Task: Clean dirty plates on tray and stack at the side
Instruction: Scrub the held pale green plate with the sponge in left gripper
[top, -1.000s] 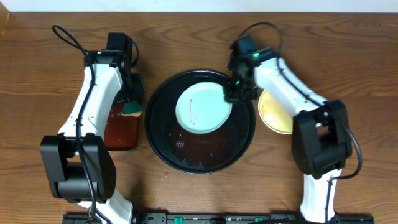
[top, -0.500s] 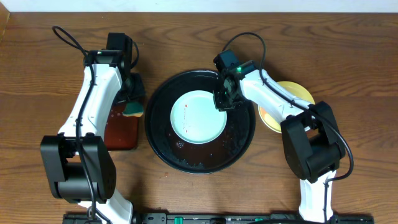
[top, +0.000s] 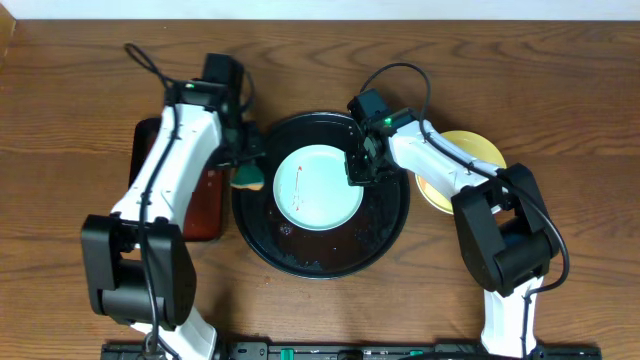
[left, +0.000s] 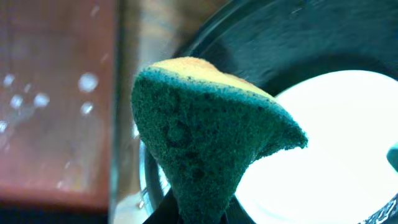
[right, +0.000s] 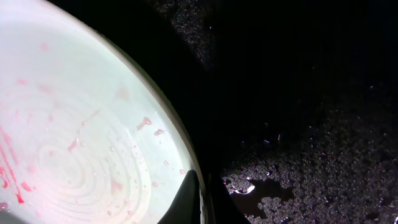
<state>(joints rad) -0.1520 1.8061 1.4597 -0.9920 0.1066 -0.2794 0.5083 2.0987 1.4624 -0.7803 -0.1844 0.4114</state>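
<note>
overhead: mint plate (top: 320, 190) lay in the black tray (top: 300, 262), red smear on its left part. left gripper (top: 247, 165) was clenched on a green-yellow sponge (top: 248, 180) over the tray's left rim, just beside the plate. right gripper (top: 357, 175) was closed at the plate's right edge. yellow plate (top: 470, 150) lay on the table (top: 560, 80), right of the tray.
left wrist: sponge's green side faced the camera.
right wrist: closed tips met the plate's rim; whether they pinched it, cannot tell.
</note>
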